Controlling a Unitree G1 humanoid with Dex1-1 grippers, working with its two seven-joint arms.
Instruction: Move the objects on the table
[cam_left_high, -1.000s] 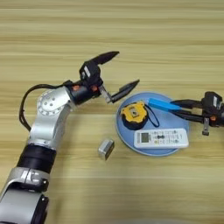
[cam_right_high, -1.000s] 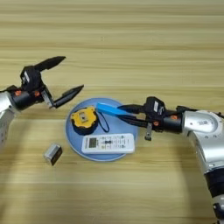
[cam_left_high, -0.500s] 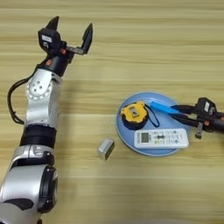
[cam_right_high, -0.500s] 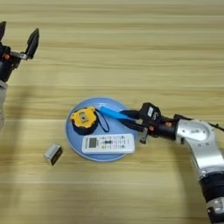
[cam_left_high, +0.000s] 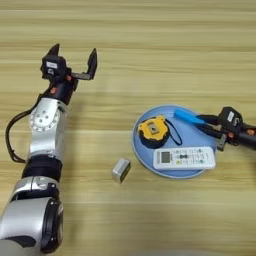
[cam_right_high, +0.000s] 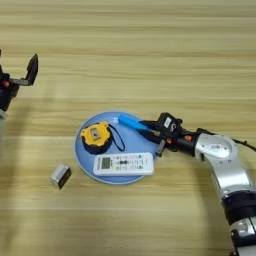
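The bright-blue bar (cam_right_high: 131, 122) lies slanted over the back right rim of the light-blue plate (cam_right_high: 85, 161). My right gripper (cam_right_high: 148, 129) reaches in from the right, its two fingers closed around the bar's right end. The silver-grey metal block (cam_left_high: 120, 170) sits on the wooden table (cam_left_high: 150, 55), left of the plate and in front of it. My left gripper (cam_left_high: 73, 56) is raised far back on the left, well away from everything, with its fingers (cam_left_high: 92, 61) spread wide and nothing between them.
On the plate lie a yellow-and-black tape measure (cam_left_high: 152, 128) at the left and a white remote control (cam_left_high: 184, 157) along the front. My left arm (cam_left_high: 46, 130) runs down the left side of the table.
My left arm has swung from beside the plate to the far back left, with its fingers still spread. The right gripper and the blue bar have stayed at the plate's rim.
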